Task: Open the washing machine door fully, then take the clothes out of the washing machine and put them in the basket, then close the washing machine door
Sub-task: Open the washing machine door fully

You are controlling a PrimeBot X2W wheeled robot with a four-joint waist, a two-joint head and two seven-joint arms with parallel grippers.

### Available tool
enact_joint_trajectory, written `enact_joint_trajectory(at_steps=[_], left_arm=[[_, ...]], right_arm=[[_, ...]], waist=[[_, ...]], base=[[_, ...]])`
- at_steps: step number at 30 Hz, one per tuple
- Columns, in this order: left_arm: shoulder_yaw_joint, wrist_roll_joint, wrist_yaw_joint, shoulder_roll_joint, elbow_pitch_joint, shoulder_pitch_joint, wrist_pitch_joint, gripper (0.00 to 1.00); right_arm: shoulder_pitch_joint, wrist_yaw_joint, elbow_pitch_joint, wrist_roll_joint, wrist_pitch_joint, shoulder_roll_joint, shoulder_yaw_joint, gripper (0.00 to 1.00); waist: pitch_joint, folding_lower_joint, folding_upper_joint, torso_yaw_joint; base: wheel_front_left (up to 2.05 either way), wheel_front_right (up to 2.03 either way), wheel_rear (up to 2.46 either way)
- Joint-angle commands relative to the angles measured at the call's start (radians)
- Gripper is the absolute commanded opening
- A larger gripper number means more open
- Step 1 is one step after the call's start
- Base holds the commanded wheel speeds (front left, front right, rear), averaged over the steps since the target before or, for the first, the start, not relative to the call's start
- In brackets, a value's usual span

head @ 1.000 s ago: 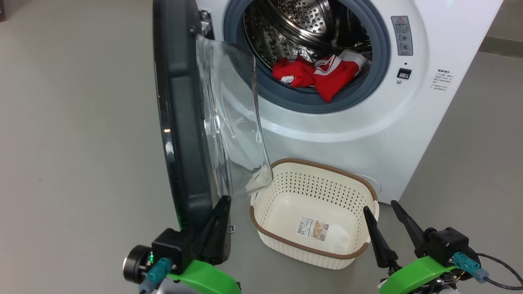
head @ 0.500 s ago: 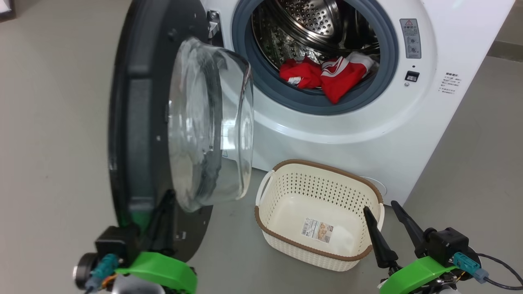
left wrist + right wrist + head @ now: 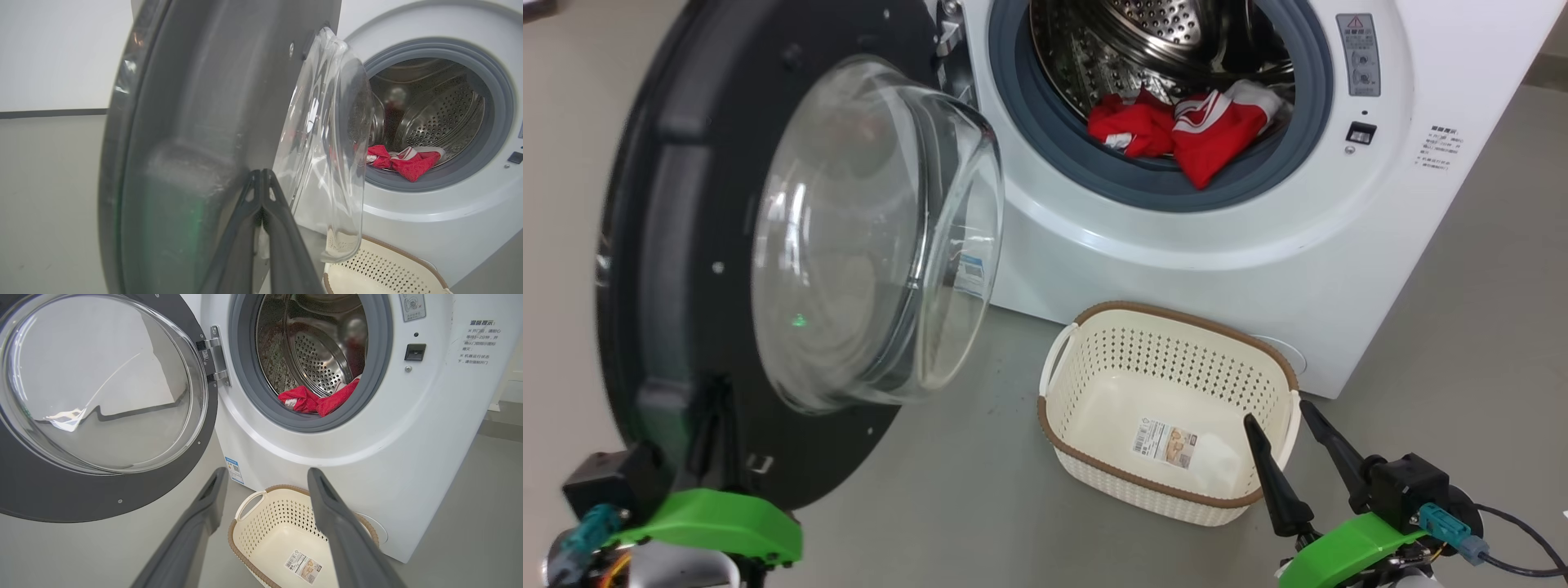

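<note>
Grey floor (image 3: 980, 506) ran round the washing machine (image 3: 1176, 269) on my head view. At nine o'clock the washing machine door (image 3: 645, 204) stood swung wide, its glass bowl (image 3: 866, 229) bulging toward the basket (image 3: 1176, 320) at five o'clock. The clothes (image 3: 1201, 135) lay in the drum (image 3: 1160, 33) at one o'clock. My left gripper (image 3: 717, 392), clenched on nothing, sat at the door's lower rim.

On the left wrist, its closed fingers (image 3: 286, 228) lay against the door's inner face, and the glass partly screened the clothes.

On the right wrist, the right gripper (image 3: 267, 473) hung released above the basket, with a blue label (image 3: 233, 469) at eleven o'clock of it.
</note>
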Motion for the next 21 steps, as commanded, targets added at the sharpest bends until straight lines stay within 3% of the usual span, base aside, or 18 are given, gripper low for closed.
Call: enact_joint_trajectory(at_steps=[1,13,21], left_arm=[[0.070,-0.015,0.010,0.045,0.002,-0.030,-0.010,0.00],[0.192,-0.090,-0.007,0.125,0.185,-0.143,-0.043,0.00],[0.223,-0.116,-0.036,0.166,0.299,-0.227,-0.073,0.00]], right_arm=[[-0.049,0.005,-0.020,-0.020,-0.006,0.000,0.023,1.00],[-0.045,0.005,-0.007,-0.066,-0.006,0.000,-0.004,1.00],[-0.072,0.005,0.006,-0.082,-0.006,-0.001,-0.033,1.00]], waist=[[0.010,0.0000,0.0000,-0.002],[0.042,0.0000,0.0000,-0.004],[0.074,0.0000,0.0000,-0.010]], base=[[0.00,0.00,0.00],[0.00,0.00,0.00],[0.00,0.00,0.00]])
